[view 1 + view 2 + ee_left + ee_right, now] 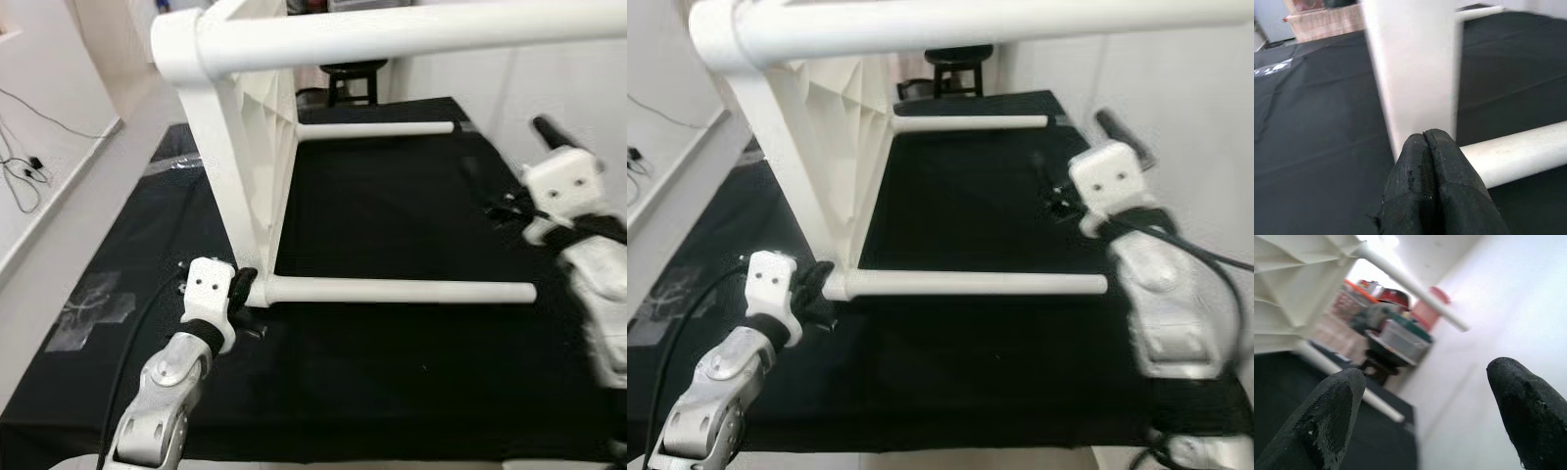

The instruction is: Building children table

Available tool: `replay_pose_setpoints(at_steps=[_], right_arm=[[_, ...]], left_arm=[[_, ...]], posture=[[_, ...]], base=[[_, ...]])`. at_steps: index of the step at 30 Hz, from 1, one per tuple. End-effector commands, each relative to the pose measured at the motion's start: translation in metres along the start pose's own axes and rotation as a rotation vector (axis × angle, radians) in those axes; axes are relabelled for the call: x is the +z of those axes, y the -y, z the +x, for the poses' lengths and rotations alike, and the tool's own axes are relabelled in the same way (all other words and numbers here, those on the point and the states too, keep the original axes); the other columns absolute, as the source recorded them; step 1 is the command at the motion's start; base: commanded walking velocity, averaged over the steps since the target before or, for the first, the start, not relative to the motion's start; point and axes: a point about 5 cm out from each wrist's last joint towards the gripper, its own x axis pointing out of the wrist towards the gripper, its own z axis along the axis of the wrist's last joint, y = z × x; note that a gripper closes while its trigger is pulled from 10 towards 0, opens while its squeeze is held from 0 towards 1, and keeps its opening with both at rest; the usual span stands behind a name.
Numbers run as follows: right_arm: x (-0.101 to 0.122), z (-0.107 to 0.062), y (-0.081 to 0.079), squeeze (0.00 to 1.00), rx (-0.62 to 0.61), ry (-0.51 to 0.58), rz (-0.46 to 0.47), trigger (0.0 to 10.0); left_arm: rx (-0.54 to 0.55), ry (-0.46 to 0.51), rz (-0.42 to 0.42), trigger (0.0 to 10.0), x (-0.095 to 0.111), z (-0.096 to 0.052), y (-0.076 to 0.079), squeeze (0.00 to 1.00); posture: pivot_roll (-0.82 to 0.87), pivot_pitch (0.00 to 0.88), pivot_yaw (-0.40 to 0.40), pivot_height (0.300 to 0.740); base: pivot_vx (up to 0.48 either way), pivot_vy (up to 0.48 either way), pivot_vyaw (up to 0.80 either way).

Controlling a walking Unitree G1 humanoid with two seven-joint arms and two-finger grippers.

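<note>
White table (pixel 245 147) lies on its side on the black mat (pixel 392 362).
Left gripper (pixel 243 286) clenched, tips against the nearest leg's (pixel 402 291) base; right gripper (pixel 1425 416) spread wide, off to the right.

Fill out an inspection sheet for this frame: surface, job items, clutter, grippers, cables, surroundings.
Surface: black cloth spread over a work table, with tape patches at its left edge.
Job's things: white table lying on its side, legs pointing to the robot's right; lower leg rests on the cloth.
Clutter: nothing seen.
Grippers: left gripper shut, tips at the base of the lower leg by the tabletop; right gripper open, raised clear of the table.
Cables: black cable along the left arm; wall cord at far left.
Surroundings: dark stool beyond the cloth, white walls.
</note>
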Motion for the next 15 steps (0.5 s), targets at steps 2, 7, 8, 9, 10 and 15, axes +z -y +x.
replay_pose_setpoints(at_steps=[2, 7, 8, 9, 10, 15], right_arm=[[0.03, -0.014, 0.009, 0.0, 0.087, 0.076, -0.127, 10.0], [0.038, -0.026, 0.017, 0.0, 0.114, 0.059, -0.202, 10.0], [0.038, -0.026, 0.017, 0.0, 0.114, 0.059, -0.202, 10.0], [0.039, -0.029, 0.02, 0.0, 0.109, 0.049, -0.217, 10.0], [0.039, -0.032, 0.032, 0.0, 0.042, 0.038, -0.271, 10.0], [0.063, -0.027, 0.076, 0.0, -0.237, 0.103, -0.457, 10.0]], left_arm=[[0.032, -0.003, 0.005, 10.0, -0.002, 0.001, -0.012, 0.0], [0.037, 0.006, 0.005, 10.0, -0.001, 0.005, -0.014, 0.0], [0.037, 0.006, 0.005, 10.0, -0.001, 0.005, -0.014, 0.0], [0.037, 0.008, 0.004, 10.0, -0.001, 0.006, -0.014, 0.0], [0.035, 0.011, 0.003, 10.0, 0.0, 0.007, -0.014, 0.0], [0.035, 0.017, 0.001, 10.0, 0.0, 0.008, -0.013, 0.0]], posture=[[-0.03, 0.101, 0.07, 0.74], [-0.05, 0.099, 0.071, 0.74], [-0.05, 0.099, 0.071, 0.74], [-0.05, 0.099, 0.07, 0.74], [-0.05, 0.096, 0.069, 0.74], [-0.05, 0.086, 0.063, 0.74]], base=[[0.0, 0.0, 0.0], [0.0, 0.0, 0.0], [0.0, 0.0, 0.0], [0.0, 0.0, 0.0], [0.0, 0.0, 0.0], [0.0, 0.0, 0.0]])
